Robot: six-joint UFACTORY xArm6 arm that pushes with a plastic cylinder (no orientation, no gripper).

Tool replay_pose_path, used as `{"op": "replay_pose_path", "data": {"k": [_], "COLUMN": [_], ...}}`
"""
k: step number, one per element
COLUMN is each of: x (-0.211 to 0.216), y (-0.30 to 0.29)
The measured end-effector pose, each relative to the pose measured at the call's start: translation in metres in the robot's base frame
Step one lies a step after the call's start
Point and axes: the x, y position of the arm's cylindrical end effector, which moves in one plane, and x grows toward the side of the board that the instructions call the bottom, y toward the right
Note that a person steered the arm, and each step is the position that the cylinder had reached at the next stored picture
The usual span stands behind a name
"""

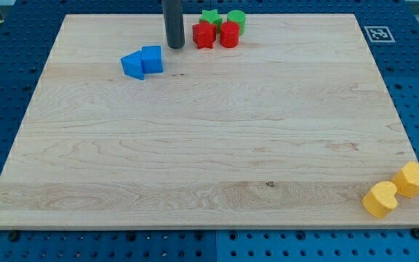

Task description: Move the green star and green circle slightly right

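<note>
The green star and the green circle sit side by side at the view's top, near the board's far edge. Right in front of them stand a red star-like block and a red rounded block, touching the green ones. My tip rests on the board just left of the red star-like block, a small gap apart, and below-left of the green star.
Two blue blocks touch each other left of and below my tip. Two yellow blocks lie at the board's bottom right corner. A black-and-white marker is at the top right corner. The wooden board lies on a blue pegboard.
</note>
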Motion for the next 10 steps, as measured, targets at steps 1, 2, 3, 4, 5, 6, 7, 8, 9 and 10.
{"op": "replay_pose_path", "data": {"k": [1, 2, 3, 4, 5, 6, 7, 8, 9, 10], "x": [-0.024, -0.041, -0.041, -0.044, -0.045, -0.045, -0.051, -0.057, -0.07, -0.066], "y": [-0.004, -0.003, 0.021, 0.036, 0.04, 0.034, 0.017, 0.017, 0.023, 0.038]}}
